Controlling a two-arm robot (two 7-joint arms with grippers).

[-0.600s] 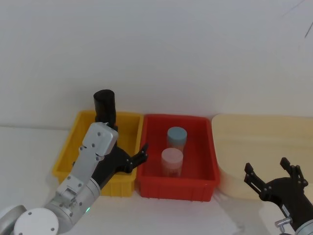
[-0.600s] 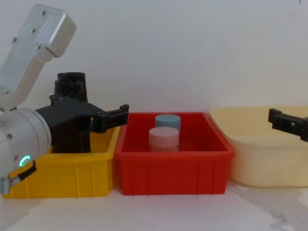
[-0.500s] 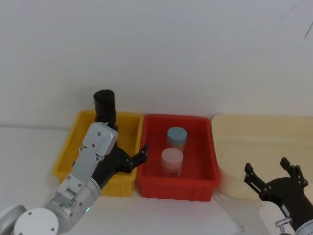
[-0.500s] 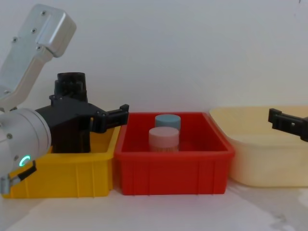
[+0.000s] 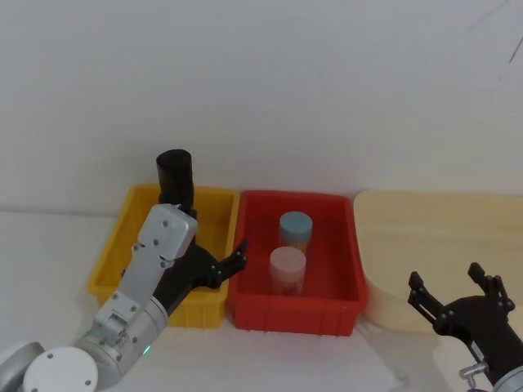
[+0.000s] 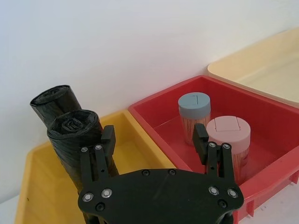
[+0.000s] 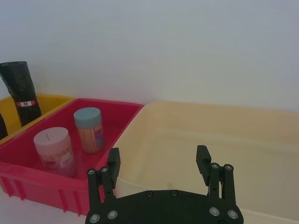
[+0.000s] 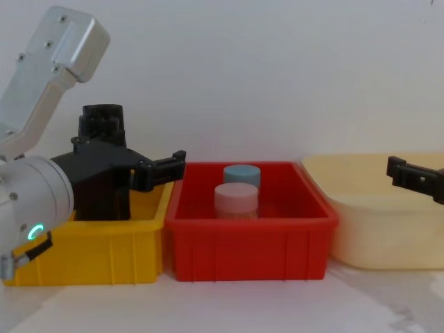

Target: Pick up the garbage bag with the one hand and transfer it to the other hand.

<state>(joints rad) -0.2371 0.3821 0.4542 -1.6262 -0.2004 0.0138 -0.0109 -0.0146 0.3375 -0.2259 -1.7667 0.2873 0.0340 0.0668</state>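
Observation:
Two black rolls stand in the yellow bin (image 6: 32, 186). The nearer roll, the garbage bag (image 6: 70, 140), shows no sticker in the left wrist view. The farther roll (image 6: 51, 100) leans behind it; the right wrist view shows a red-and-white sticker on a roll (image 7: 19, 93). My left gripper (image 6: 154, 140), on the arm with the green light, hovers open above the yellow bin's right wall. One of its fingers (image 6: 107, 140) is right beside the garbage bag, which stays outside the gap. My right gripper (image 7: 159, 161) hangs open over the cream basin (image 7: 196, 135).
A red bin (image 5: 339, 245) between the yellow bin and the basin holds two toothpick jars, one with a blue lid (image 5: 295, 229) and one with a pink lid (image 5: 288, 269). A white wall rises close behind the bins.

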